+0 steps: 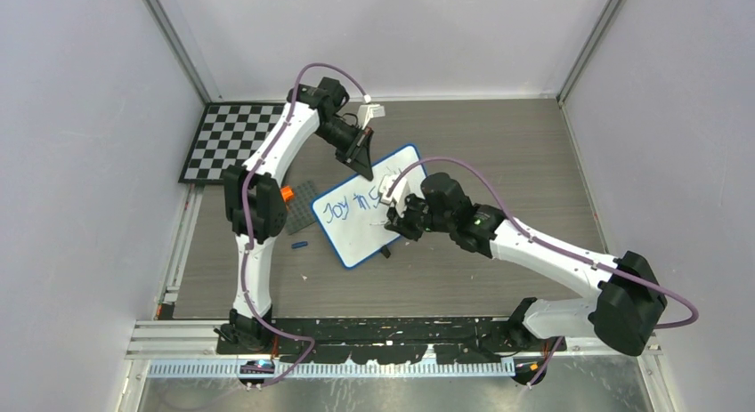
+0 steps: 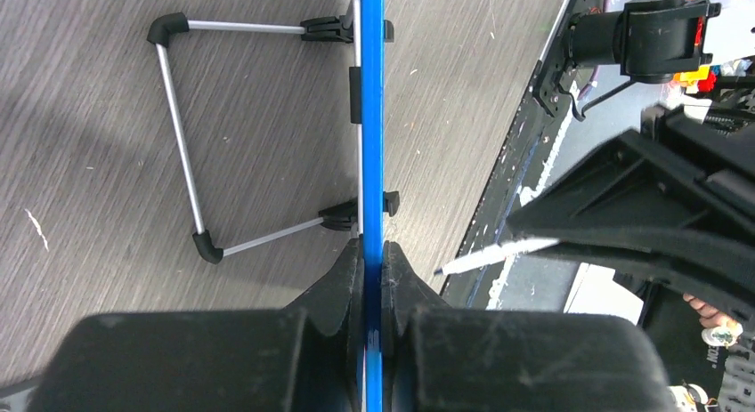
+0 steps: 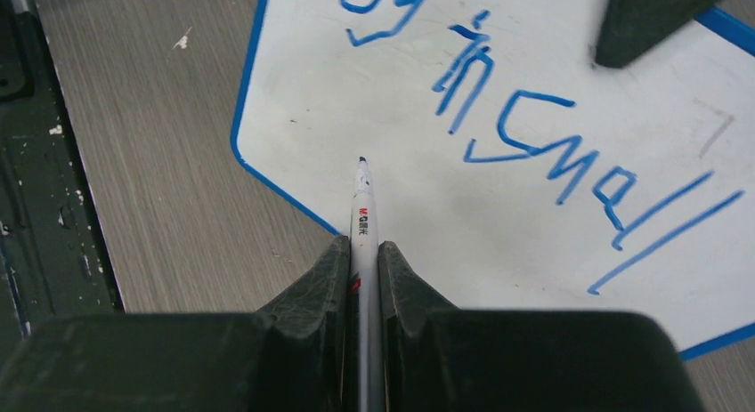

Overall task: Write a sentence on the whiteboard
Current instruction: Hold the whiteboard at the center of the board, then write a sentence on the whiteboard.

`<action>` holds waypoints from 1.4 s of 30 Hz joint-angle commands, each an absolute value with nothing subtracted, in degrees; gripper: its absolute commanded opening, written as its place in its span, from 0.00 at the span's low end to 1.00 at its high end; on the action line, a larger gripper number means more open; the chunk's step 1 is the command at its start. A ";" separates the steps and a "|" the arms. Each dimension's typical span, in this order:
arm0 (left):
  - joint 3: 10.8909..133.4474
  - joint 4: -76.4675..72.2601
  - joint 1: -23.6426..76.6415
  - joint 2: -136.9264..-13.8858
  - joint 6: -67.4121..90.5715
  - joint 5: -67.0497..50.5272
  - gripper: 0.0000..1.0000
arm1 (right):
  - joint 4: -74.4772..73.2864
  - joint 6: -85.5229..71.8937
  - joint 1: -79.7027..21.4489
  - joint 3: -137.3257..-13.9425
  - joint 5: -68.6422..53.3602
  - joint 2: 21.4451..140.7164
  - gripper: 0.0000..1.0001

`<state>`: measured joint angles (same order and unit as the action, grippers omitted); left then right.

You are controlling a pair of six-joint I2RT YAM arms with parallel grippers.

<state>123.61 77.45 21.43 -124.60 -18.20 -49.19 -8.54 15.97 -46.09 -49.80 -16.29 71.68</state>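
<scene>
Roughly midway: blue handwritten sentence (image 3: 504, 123) reads "Joy in small" on your blue-framed whiteboard (image 3: 374, 100); R gripper (image 3: 363, 247) clamps white marker (image 3: 361, 212), L gripper (image 2: 372, 252) pinches board edge.

Between the right gripper's (image 3: 363, 245) black fingers (image 3: 312, 292) is a white marker (image 3: 363, 218) with red lettering and a dark blue tip. Just past the fingertips is a white whiteboard (image 3: 356, 83) framed in bright blue, carrying blue handwriting (image 3: 525, 141). Beneath it is a table (image 3: 160, 163) of grey-brown wood grain. The left gripper's (image 2: 372, 249) fingers (image 2: 343, 283) are black too; off to their side is a black-and-white checkerboard (image 1: 230, 141).
</scene>
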 commanded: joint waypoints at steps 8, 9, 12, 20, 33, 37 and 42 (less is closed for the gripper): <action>122.99 80.19 23.26 -126.02 -22.27 -46.41 0.00 | -2.16 23.21 -57.66 -49.25 -1.03 74.78 0.00; 123.11 80.57 23.29 -126.12 -22.72 -46.93 0.00 | -1.23 24.24 -58.73 -48.96 1.47 75.13 0.00; 124.72 82.21 23.37 -127.25 -24.13 -47.91 0.00 | 2.45 26.21 -60.55 -47.79 6.41 75.96 0.00; 128.08 85.02 25.38 -130.19 -26.66 -47.91 0.00 | 3.89 28.91 -61.67 -45.36 6.84 75.18 0.00; 129.37 84.27 26.81 -131.73 -25.08 -46.51 0.00 | 5.77 29.96 -65.79 -45.77 9.17 78.20 0.00; 128.67 83.59 26.89 -131.61 -24.18 -46.97 0.00 | 7.59 30.66 -66.72 -45.52 11.35 79.46 0.00; 128.51 83.76 27.32 -131.59 -24.00 -47.14 0.00 | 9.45 31.69 -67.45 -45.46 13.57 81.03 0.00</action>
